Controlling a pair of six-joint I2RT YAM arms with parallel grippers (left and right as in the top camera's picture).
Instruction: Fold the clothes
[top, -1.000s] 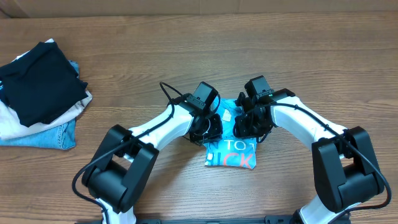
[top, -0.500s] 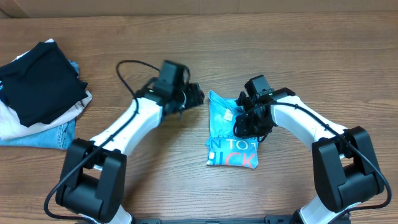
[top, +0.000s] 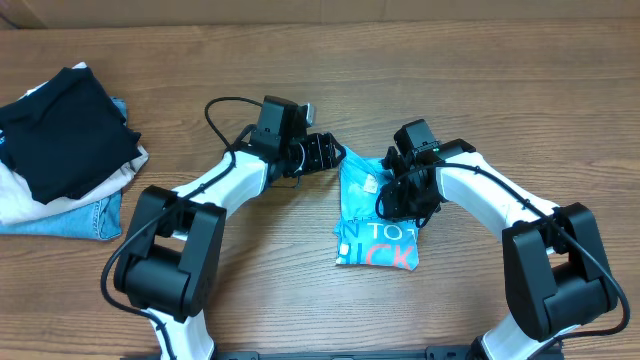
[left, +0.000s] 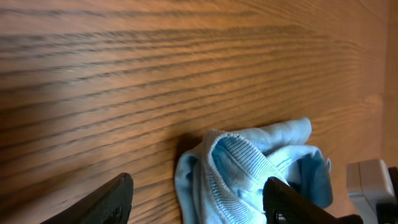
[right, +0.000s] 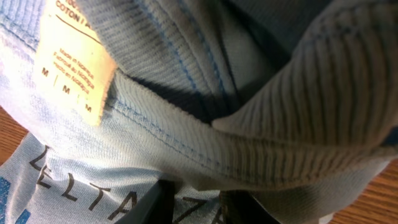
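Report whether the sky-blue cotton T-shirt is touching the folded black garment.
Apart. The overhead view shows the sky-blue cotton T-shirt mid-table and the folded black garment at far left, a wide stretch of bare wooden table between them.

A black garment (top: 65, 128) tops white cloth (top: 20, 200) and jeans (top: 85, 216) on the wooden table (top: 500, 80).

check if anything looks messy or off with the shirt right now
The light-blue T-shirt is folded small, but its top edge is bunched: a crumpled corner sticks out toward the left gripper, and the ribbed collar and size label lie rumpled on top rather than flat.
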